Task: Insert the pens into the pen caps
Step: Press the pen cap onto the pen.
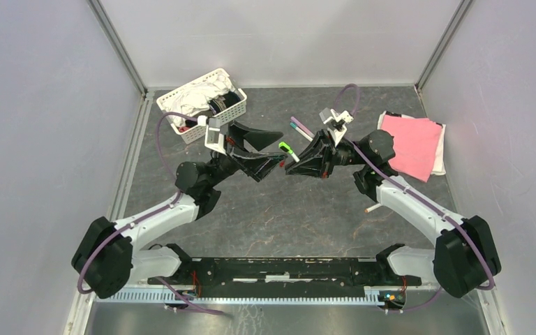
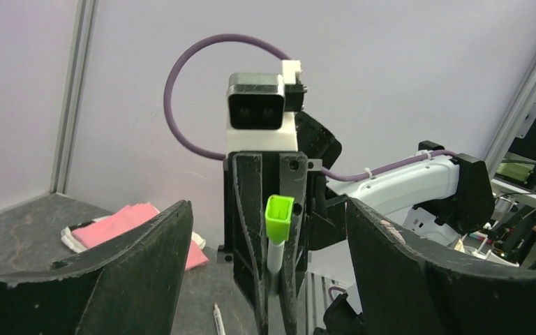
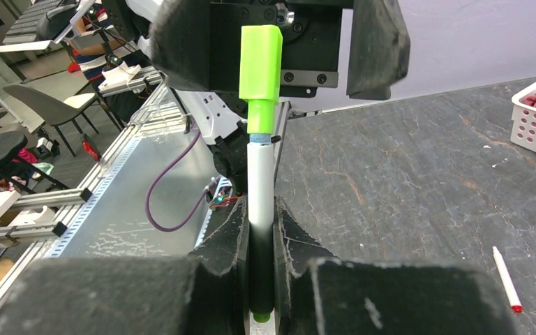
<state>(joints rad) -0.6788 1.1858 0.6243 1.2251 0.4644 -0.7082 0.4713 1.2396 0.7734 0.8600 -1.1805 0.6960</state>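
Observation:
My right gripper [image 3: 260, 209] is shut on a white-barrelled pen [image 3: 260, 185] that points toward the left arm. A bright green pen cap [image 3: 260, 63] sits on the pen's front end. My left gripper [image 2: 266, 209] is open, its two fingers standing wide on either side of the green cap [image 2: 279, 218] without touching it. From above, the left gripper [image 1: 279, 148] and right gripper [image 1: 295, 165] meet nose to nose above the table's middle, the green cap [image 1: 286, 148] between them. Two more pens [image 1: 300, 127] lie behind them, and another pen [image 1: 373, 207] lies by the right arm.
A white basket [image 1: 202, 105] with cloth and dark items stands at the back left. A pink cloth [image 1: 410, 143] lies at the back right. A loose red-tipped pen [image 3: 506, 279] lies on the grey table. Walls enclose three sides.

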